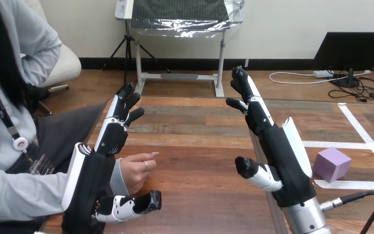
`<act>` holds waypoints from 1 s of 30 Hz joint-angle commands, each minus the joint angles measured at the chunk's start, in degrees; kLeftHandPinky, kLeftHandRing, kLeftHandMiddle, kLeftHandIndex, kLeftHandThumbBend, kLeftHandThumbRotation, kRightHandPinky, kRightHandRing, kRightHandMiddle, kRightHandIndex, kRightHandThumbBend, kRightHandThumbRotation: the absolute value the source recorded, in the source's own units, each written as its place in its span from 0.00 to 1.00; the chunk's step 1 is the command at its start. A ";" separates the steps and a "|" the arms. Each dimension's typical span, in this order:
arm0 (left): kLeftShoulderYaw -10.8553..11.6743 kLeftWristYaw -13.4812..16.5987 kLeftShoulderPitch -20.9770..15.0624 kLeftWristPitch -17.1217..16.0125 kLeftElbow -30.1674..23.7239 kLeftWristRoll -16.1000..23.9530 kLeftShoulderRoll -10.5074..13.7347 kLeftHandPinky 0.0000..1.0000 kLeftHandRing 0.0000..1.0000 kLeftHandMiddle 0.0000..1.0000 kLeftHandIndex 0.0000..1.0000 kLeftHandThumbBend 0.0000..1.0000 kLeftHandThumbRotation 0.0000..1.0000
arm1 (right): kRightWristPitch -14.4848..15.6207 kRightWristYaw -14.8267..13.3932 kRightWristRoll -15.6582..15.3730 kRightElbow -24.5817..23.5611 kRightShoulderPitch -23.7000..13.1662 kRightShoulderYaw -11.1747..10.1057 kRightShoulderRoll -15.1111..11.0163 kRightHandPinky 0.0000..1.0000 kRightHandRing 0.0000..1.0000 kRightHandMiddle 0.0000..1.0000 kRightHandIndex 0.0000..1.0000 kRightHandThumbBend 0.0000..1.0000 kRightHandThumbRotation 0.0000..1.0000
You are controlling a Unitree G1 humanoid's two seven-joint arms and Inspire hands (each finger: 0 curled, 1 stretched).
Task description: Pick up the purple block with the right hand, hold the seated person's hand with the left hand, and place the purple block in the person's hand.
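- Purple block (331,164): on the counter (199,195), just right of the right robot hand (277,146), untouched.
- Right robot hand: fingers straight and spread, empty.
- Left robot hand (108,141): fingers extended beside the person's hand (137,171), not curled round it.
- Probably light, rigid, smooth-faced; best pinched across two opposite flat sides.
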 commanded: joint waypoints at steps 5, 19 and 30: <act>0.54 -0.31 -2.92 -0.88 -0.96 -0.22 -0.39 0.88 0.95 0.99 0.98 1.00 0.71 | -0.53 -0.72 0.28 -1.63 -1.95 -0.33 -0.74 0.89 0.98 1.00 1.00 1.00 0.95; 0.51 -0.49 -2.67 -0.39 -1.34 -0.56 -0.54 0.88 0.95 0.99 0.98 1.00 0.70 | 0.19 -0.59 0.54 -2.22 -1.63 -0.24 -0.73 0.89 0.98 1.00 1.00 1.00 0.94; -0.23 -1.12 -2.87 -0.08 -1.12 -2.19 -0.49 0.89 0.96 0.99 0.97 1.00 0.69 | 0.36 -0.14 1.34 -2.10 -1.72 0.00 -0.71 0.89 0.99 1.00 1.00 1.00 0.94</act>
